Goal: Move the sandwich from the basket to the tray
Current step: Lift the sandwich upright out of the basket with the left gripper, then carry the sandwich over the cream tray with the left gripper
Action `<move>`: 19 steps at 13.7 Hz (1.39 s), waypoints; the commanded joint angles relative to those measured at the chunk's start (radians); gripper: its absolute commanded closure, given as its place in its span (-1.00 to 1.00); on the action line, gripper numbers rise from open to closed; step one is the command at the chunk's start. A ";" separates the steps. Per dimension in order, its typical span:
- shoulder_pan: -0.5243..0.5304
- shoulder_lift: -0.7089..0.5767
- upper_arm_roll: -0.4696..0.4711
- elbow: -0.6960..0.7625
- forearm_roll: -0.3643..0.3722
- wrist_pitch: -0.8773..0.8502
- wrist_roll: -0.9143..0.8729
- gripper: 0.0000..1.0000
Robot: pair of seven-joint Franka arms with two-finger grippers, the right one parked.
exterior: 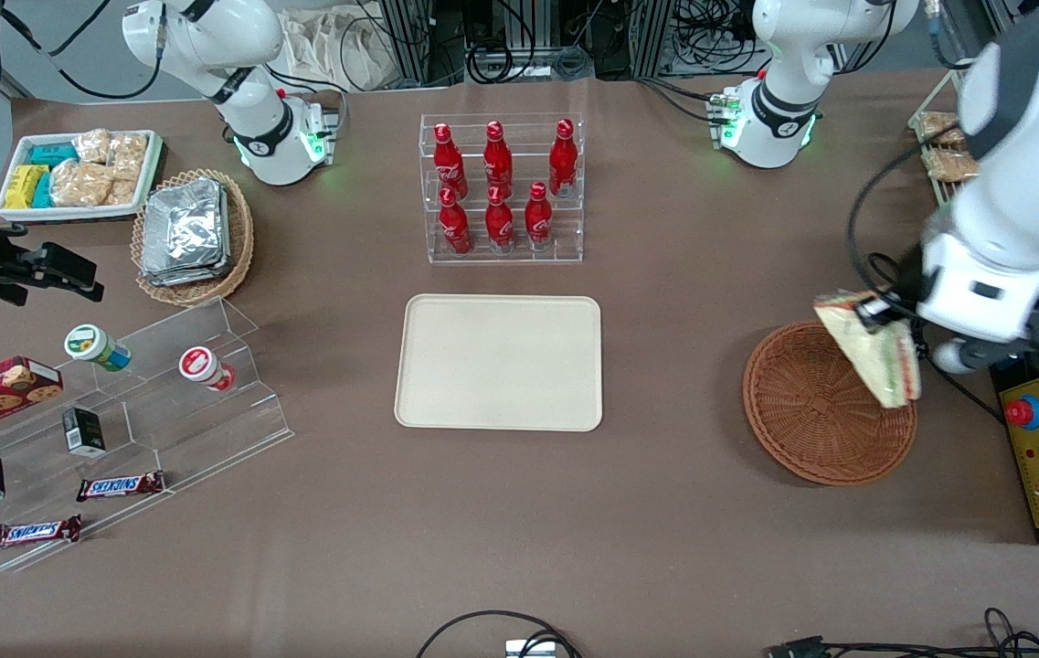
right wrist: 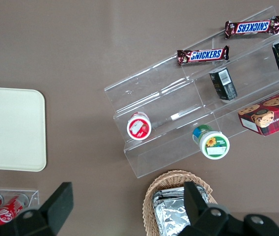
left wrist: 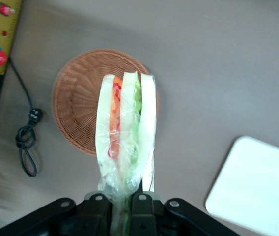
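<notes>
The sandwich [exterior: 875, 352] hangs in the air above the basket [exterior: 811, 411], clear of the weave, its wrapped wedge tilted over the basket's rim on the side toward the working arm's end of the table. From the wrist camera its layers show plainly: pale bread, an orange band, a green band, all under clear wrap [left wrist: 127, 132]. The gripper [left wrist: 122, 204] has its two black fingers [left wrist: 142, 209] pinched tight on the narrow end of the wrap, the sandwich sticking out from between them, with the round reddish-brown basket [left wrist: 75, 98] below it holding nothing that I can see.

The cream tray [exterior: 499, 361] lies flat in the middle of the brown table [exterior: 665, 530], well apart from the basket, toward the parked arm's end. Farther from the front camera than the tray stands a clear rack of red bottles [exterior: 501, 187]. A yellow control box with a red button [exterior: 1031, 439] sits just beside the basket at the table's edge.
</notes>
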 commanded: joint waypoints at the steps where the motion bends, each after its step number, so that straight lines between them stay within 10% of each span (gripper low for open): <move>1: -0.021 0.037 -0.095 0.094 0.020 -0.065 0.007 1.00; 5: -0.082 0.130 -0.220 0.146 0.014 -0.051 -0.009 1.00; 19: -0.390 0.503 -0.223 0.102 0.273 0.280 -0.313 1.00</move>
